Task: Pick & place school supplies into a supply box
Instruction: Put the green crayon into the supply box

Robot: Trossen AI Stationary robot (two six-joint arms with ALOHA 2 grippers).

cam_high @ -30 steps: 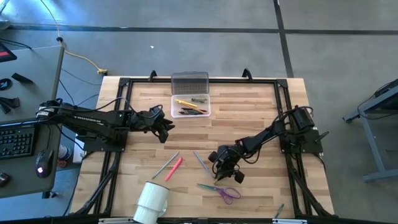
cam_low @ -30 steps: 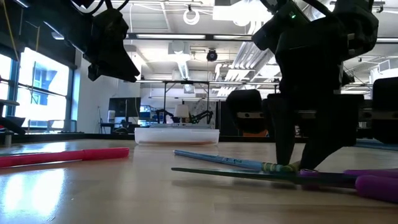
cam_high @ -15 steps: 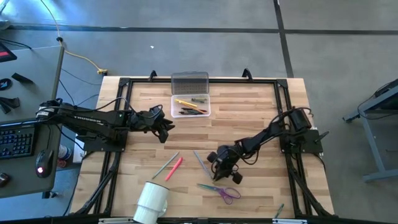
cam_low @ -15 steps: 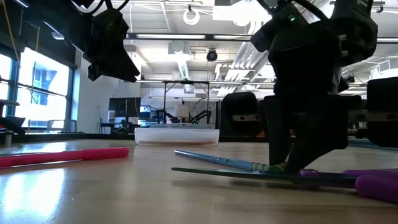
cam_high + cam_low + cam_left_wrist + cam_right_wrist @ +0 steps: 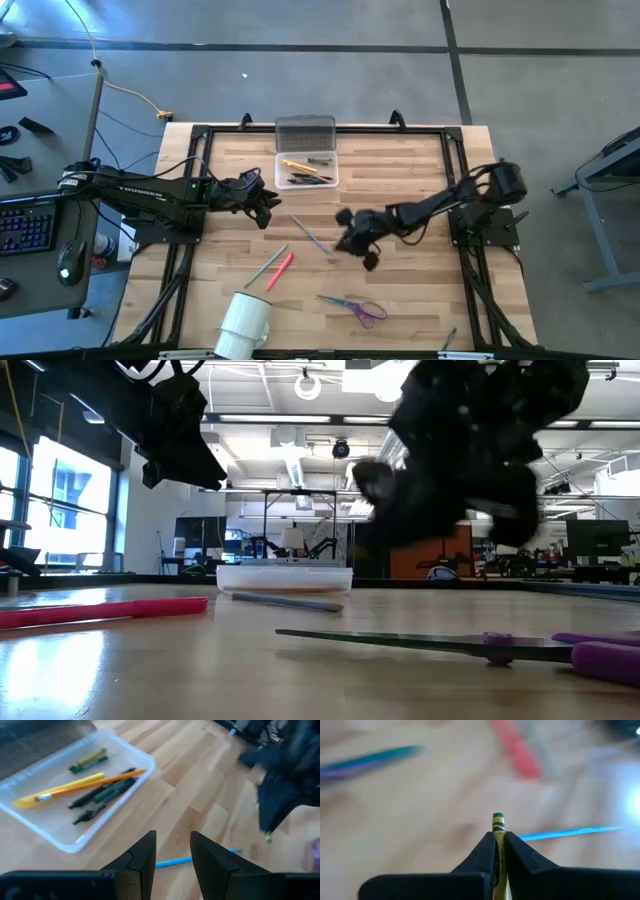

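My right gripper (image 5: 357,245) hovers over the middle of the table, shut on a yellow-green crayon (image 5: 498,826). My left gripper (image 5: 268,206) waits open to the left of the supply box (image 5: 307,168). The clear box has its ribbed lid (image 5: 305,132) folded back and holds several pens and a yellow pencil (image 5: 60,790). A blue pencil (image 5: 312,238) lies flat between the grippers. A pink pen (image 5: 282,270) and a green pencil (image 5: 264,267) lie nearer me. The purple-handled scissors (image 5: 352,306) lie flat near the near edge. My right gripper pinches the crayon between its two fingers. The crayon lies along the fingers, and its green tip (image 5: 498,816) juts out past the fingertips (image 5: 487,845). It is lifted clear of the table. The rest of the crayon shows between the fingers.
A white cylindrical cup (image 5: 243,322) lies on its side at the near edge, left of the scissors. Bare wood shows right of the box and around my right gripper. Black frame rails (image 5: 455,170) run along the table's sides.
My right gripper has risen from the table beside the scissors and moved toward the far edge, lifting the crayon clear. The blue pencil has slid toward the far-left and now lies between the two grippers.
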